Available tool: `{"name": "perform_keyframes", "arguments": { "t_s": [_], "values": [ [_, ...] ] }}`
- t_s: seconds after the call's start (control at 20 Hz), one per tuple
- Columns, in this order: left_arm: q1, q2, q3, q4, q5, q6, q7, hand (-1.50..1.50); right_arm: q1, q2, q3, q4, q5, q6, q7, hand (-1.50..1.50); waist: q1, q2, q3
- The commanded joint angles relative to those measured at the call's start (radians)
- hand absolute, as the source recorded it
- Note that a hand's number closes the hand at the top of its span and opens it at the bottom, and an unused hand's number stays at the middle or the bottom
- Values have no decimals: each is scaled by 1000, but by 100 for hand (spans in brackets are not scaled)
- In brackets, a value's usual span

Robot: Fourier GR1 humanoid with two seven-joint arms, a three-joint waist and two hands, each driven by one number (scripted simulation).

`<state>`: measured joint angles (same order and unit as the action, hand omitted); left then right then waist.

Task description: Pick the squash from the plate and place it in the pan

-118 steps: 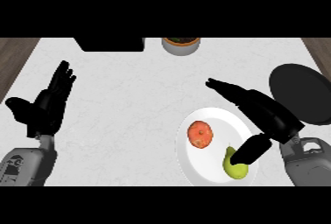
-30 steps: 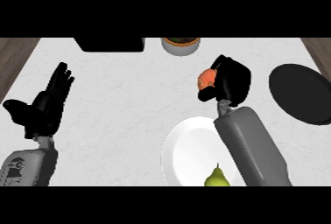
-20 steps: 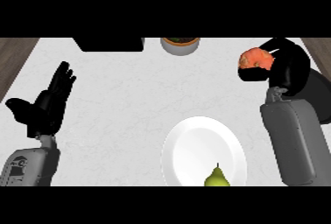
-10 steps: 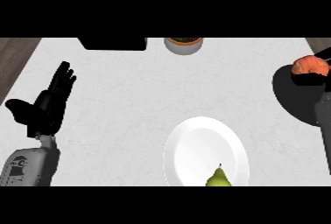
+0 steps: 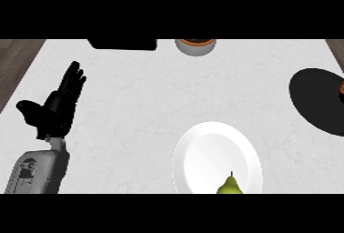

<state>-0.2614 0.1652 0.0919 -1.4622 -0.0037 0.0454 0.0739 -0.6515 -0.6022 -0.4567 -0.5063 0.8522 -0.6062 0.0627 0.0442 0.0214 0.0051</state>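
Observation:
The black pan (image 5: 317,101) lies at the counter's right edge, partly cut off by the view. A small orange sliver, seemingly the squash (image 5: 341,86), shows at the very right edge over the pan. My right hand is out of view. The white plate (image 5: 208,150) lies at the lower middle and holds only a green pear (image 5: 230,185) at its near rim. My left hand (image 5: 55,107) rests open at the left, fingers up, away from everything.
A small bowl (image 5: 195,45) with dark contents and a black box (image 5: 123,43) stand along the counter's far edge. Dark wooden floor shows beyond the counter's left and right corners.
My right hand carried the orange squash from above the plate rightwards to the pan and has passed out of the view's right edge. The left hand has stayed still.

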Motion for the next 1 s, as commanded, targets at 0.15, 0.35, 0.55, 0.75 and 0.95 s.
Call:
{"name": "perform_keyframes", "arguments": {
  "t_s": [0.15, 0.35, 0.55, 0.75, 0.95],
  "values": [
    [-55, -3, -6, -3, -12, 17, 38, 0, -57, -30, -134, 143, -152, 31, -174, 150, 6, 4, 5],
    [-20, -6, -8, 10, -6, -1, -10, 0, -60, -31, -160, 254, -192, 219, -169, -150, 20, 12, 5],
    [-18, -6, -21, -28, -5, -7, 15, 0, -51, -53, -207, 285, -245, 308, -266, -150, 25, 8, 6],
    [-44, 26, 14, -18, 20, -23, 42, 0, -24, -42, -236, 280, -267, 241, -364, -150, 26, 10, 6],
    [2, 9, 14, 7, 12, -17, -14, 0, -14, -11, -326, 238, -365, 193, -508, -150, 1, 2, 3]
  ]
}}
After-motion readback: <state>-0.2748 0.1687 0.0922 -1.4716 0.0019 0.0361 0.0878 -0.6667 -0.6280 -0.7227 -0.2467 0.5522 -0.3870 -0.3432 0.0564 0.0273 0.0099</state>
